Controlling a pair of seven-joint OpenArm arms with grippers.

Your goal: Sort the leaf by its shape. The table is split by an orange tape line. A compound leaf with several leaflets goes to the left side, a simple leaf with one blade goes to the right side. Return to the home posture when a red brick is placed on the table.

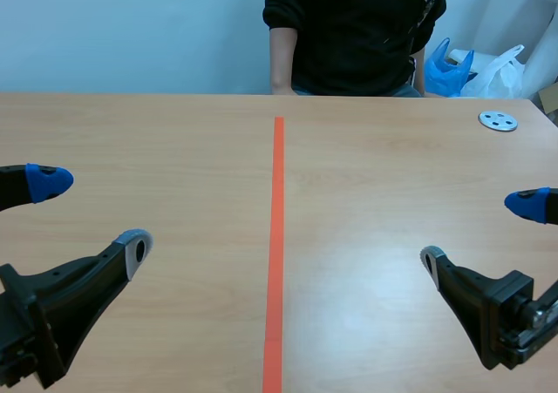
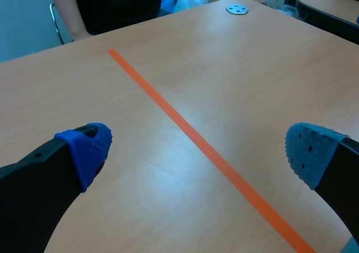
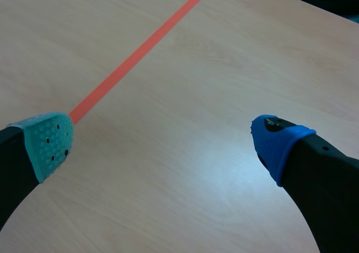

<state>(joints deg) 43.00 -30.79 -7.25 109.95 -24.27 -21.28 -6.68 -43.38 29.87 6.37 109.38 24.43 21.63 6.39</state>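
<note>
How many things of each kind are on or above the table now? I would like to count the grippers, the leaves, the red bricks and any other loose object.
Grippers: 2, the left gripper and the right gripper, both open
Leaves: 0
Red bricks: 0
Grey disc with holes: 1
Total: 3

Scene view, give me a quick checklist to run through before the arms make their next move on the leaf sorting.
1. Leaf on the table to sort: not ok, none in view.
2. Red brick absent: ok.
3. Whole orange tape line unobstructed: ok.
4. Jaws of left arm open, empty: ok.
5. Jaws of right arm open, empty: ok.
6. Where the hands of the person are: cannot tell, hidden behind the far edge.
</note>
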